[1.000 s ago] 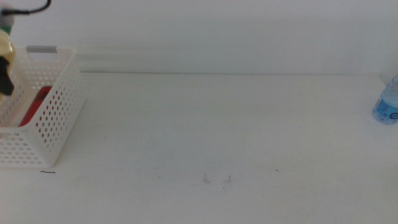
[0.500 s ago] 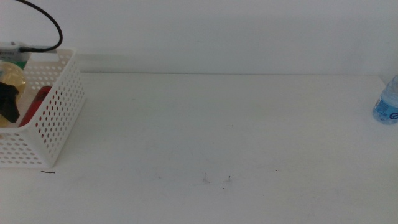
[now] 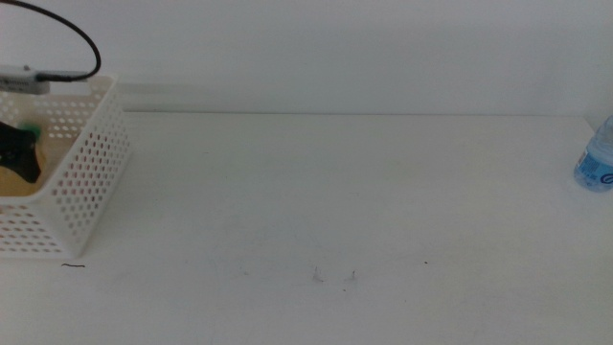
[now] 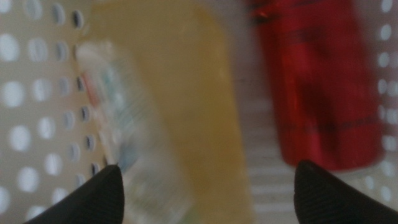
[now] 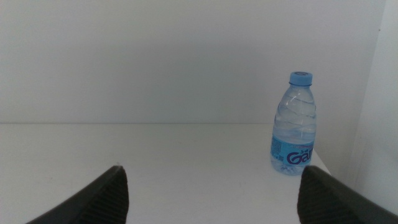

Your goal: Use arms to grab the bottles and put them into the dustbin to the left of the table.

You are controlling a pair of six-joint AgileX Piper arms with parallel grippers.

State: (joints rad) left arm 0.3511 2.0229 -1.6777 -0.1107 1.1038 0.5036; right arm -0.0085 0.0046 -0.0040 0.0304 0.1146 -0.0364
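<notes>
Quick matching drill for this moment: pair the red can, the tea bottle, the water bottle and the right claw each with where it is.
Things:
1. red can
2. yellow tea bottle
3. water bottle
4. right claw

Places:
A. upright at the table's right edge
B. lying in the dustbin, between the open jaws of the left claw
C. waiting open, facing the water bottle
D. lying in the dustbin beside the tea bottle

Pairs: 1-D, 2-B, 3-A, 4-C

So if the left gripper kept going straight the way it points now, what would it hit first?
Most likely the yellow tea bottle, which lies directly ahead between the open jaws of the left gripper inside the basket. The red can sits off to one side. The picture is blurred, so depth is uncertain.
</notes>
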